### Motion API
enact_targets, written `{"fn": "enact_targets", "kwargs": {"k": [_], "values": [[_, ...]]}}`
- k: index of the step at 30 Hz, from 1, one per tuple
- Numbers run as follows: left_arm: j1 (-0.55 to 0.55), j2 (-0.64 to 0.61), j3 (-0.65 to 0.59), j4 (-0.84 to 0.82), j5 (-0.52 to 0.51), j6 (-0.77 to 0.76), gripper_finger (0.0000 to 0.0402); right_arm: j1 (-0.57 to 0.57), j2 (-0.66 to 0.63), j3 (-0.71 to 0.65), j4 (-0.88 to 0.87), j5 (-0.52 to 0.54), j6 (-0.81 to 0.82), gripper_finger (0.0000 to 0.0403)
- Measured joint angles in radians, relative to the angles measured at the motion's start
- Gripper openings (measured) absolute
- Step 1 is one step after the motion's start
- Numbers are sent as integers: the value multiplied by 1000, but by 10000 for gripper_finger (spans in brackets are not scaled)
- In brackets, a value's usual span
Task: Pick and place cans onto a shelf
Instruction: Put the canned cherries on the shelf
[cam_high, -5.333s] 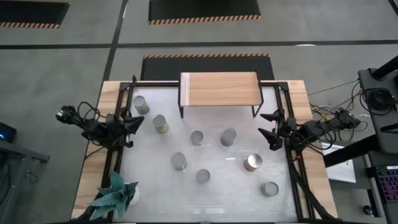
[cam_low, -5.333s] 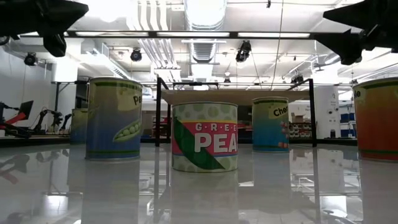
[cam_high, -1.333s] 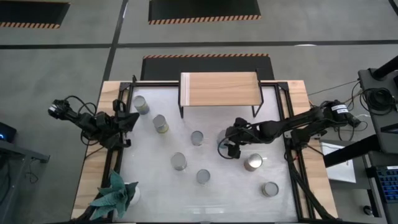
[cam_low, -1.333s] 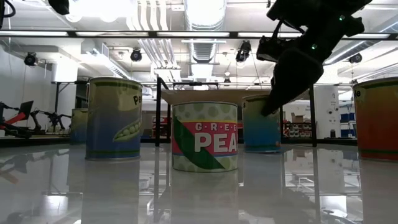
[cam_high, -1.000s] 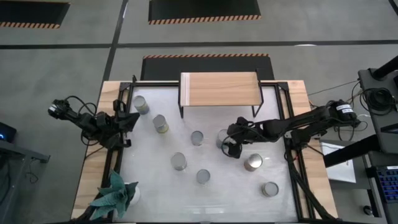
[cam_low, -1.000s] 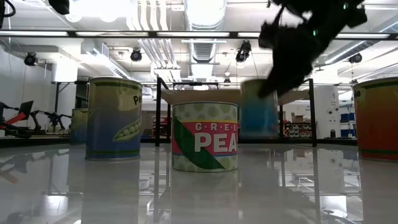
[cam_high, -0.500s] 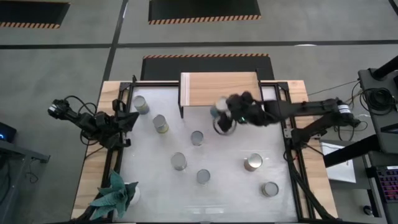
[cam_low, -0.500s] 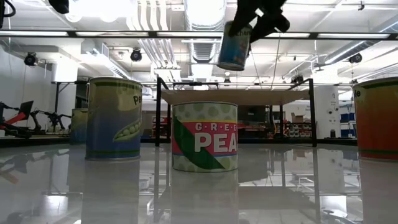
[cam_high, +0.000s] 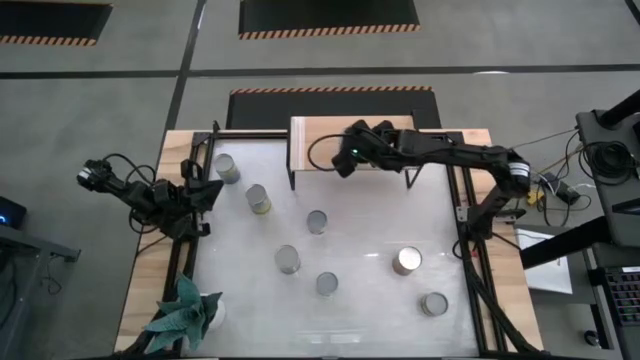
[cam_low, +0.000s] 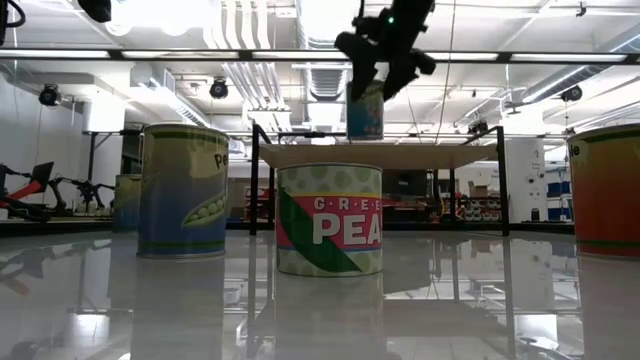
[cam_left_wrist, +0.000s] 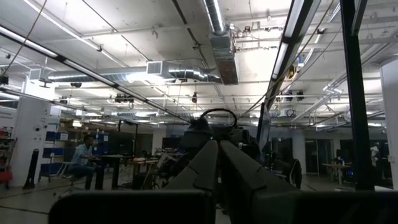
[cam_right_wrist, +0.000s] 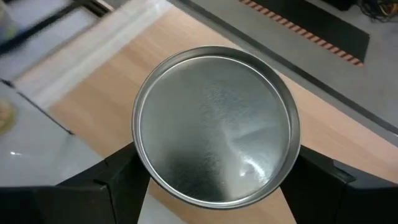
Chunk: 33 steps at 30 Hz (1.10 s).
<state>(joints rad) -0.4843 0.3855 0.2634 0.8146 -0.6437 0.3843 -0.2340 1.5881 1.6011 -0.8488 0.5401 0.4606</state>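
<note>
My right gripper (cam_high: 345, 158) reaches over the left part of the light-wood shelf (cam_high: 385, 132) and is shut on a can with a silvery top (cam_right_wrist: 216, 124). In the low view that can (cam_low: 365, 112) hangs just above the shelf board (cam_low: 420, 155). Several more cans stand upright on the white tabletop, among them one near the far left (cam_high: 226, 168), one in the middle (cam_high: 317, 221) and an orange-brown one (cam_high: 406, 261). My left gripper (cam_left_wrist: 217, 163) is shut at the table's left edge (cam_high: 205, 195), pointing up at the ceiling and holding nothing. My right gripper pinches the can's side wall just below its rim (cam_right_wrist: 142, 163) between its two fingers (cam_right_wrist: 118, 180), one on each opposite side. The fingers come slanting down from above and from the table's right. The can is upright and lifted clear, close above the shelf board.
Two large pea cans (cam_low: 329, 220) (cam_low: 183, 190) stand close to the low camera. A teal spiky plant (cam_high: 185, 312) sits at the near left corner. Black frame rails (cam_high: 462, 180) run along both sides of the table.
My right gripper has lifted the can off the table's middle right and carried it up, toward the far edge and the left, over the shelf. The can, tilted half a second ago, now hangs upright just above the board.
</note>
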Motion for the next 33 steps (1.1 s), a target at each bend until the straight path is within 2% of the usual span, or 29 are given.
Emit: {"fn": "enact_targets", "kwargs": {"k": [9, 16, 24, 30, 33], "values": [[0, 1, 0, 0, 0, -1, 0, -17, 52, 4, 2, 0, 3, 328], [0, 1, 0, 0, 0, -9, 0, -25, 22, 3, 5, -1, 0, 356], [0, 1, 0, -2, 0, -9, 0, -29, -62, 24, -23, -18, -18, 359], [0, 1, 0, -5, 0, -9, 0, -29, -138, 54, -91, -25, -94, 358], [0, 2, 0, -6, 0, -9, 0, -32, -179, 45, -114, -25, -181, 336]]}}
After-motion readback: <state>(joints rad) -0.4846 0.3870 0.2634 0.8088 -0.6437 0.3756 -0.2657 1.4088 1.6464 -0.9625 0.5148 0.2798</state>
